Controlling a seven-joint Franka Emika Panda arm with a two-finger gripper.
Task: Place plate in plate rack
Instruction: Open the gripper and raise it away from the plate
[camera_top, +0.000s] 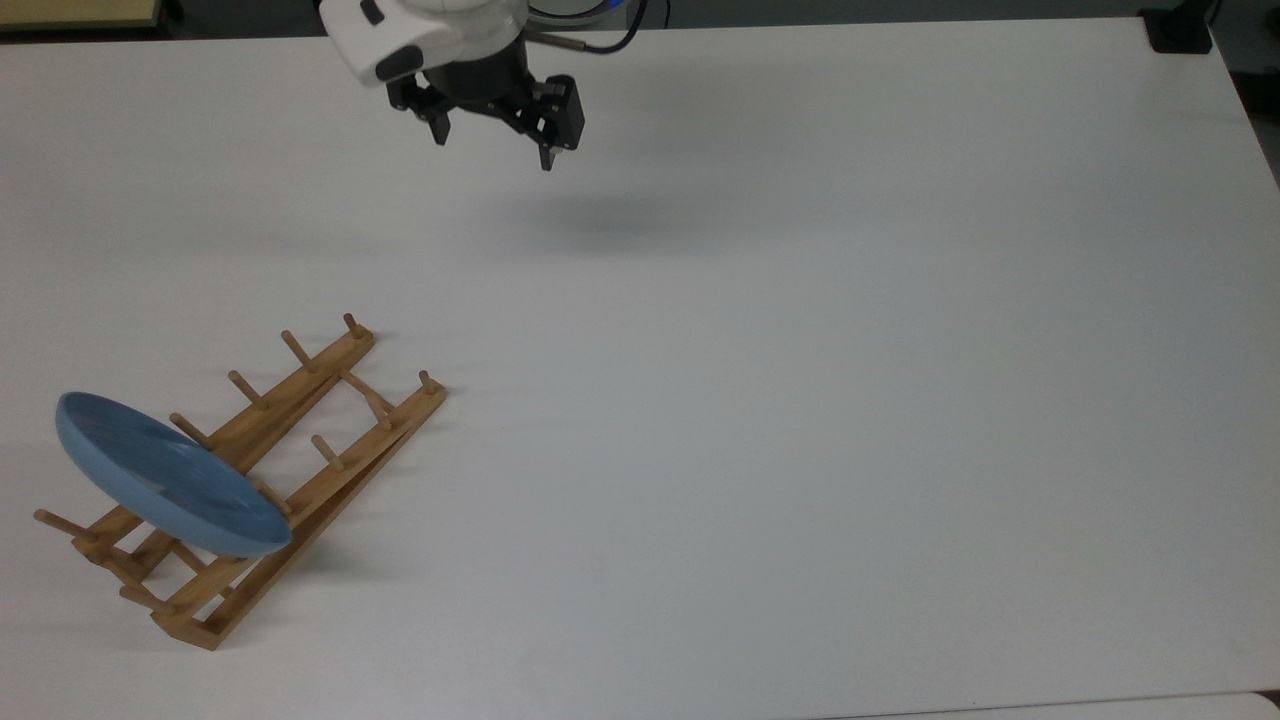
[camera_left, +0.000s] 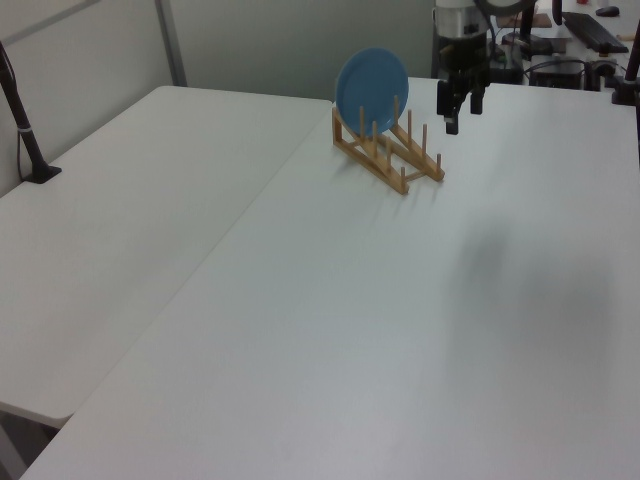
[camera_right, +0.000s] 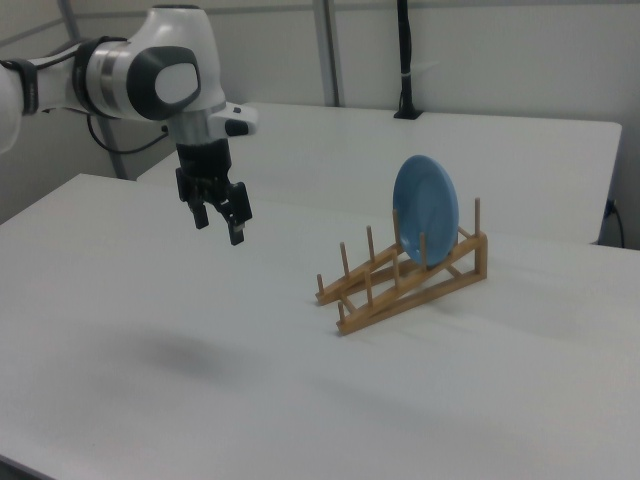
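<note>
Round glossy light-blue plate stands upright between pegs of the light-brown wooden rack on the white table; black two-finger gripper, fingers apart, hangs well left in the right view

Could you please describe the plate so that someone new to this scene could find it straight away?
Start at the white table, then find the wooden plate rack near the top view's lower left. The plate stands on edge between its pegs at the raised end: round, glossy and light blue, the one coloured item among pale wood.

Glossy smooth blue plate, light-brown wooden plate rack, matt white table.
</note>
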